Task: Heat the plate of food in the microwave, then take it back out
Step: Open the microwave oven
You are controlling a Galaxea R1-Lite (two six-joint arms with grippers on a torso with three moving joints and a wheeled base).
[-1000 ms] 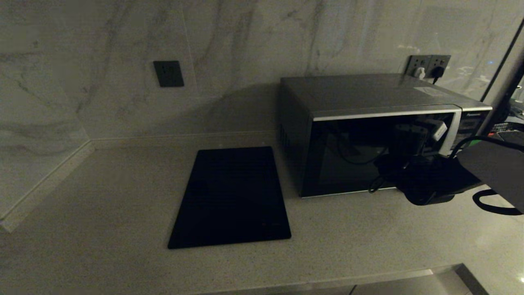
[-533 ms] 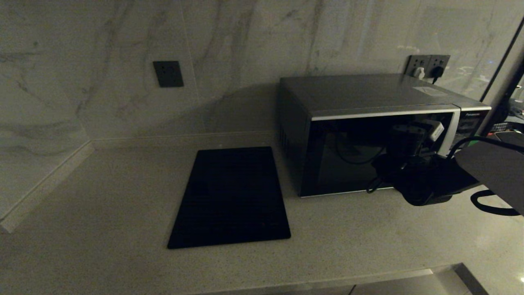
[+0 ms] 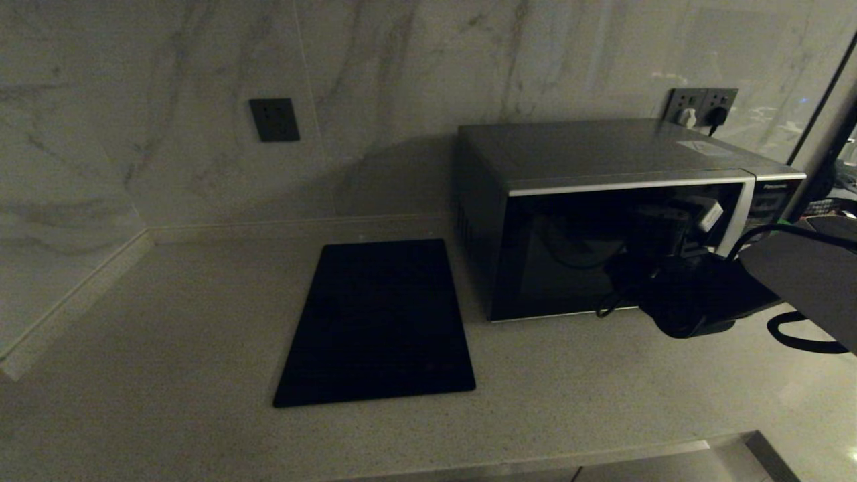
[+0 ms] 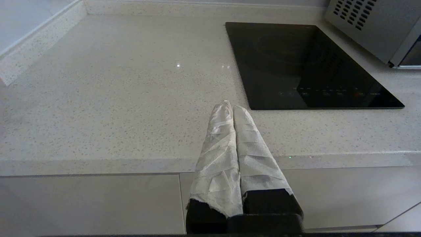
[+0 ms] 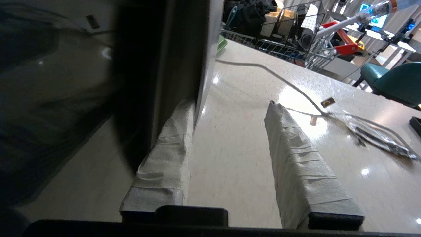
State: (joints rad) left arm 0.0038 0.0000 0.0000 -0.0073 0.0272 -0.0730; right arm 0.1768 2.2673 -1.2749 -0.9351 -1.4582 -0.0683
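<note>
1. I have the microwave (image 3: pixel 602 221) on the right side of the counter (image 3: pixel 167 321), against the marble wall, with its dark glass door facing me.
2. My right gripper (image 5: pixel 230 112) is at the right edge of that door, by the silver handle strip (image 3: pixel 735 217).
3. In the right wrist view, 1 wrapped finger (image 5: pixel 167 144) lies against the door's edge; the other stands apart over bare counter. The jaws are part open with a clear gap. I cannot tell whether they truly grip the door.
4. I cannot see the plate of food in any view.
5. My left gripper (image 4: pixel 230 107) is parked at the counter's front edge, its 2 wrapped fingers pressed together and holding nothing.
6. The black cooktop (image 3: pixel 378 321) lies flat just left of the microwave.
7. A white cable (image 5: pixel 279 79) trails across the counter beyond the right gripper.
</note>
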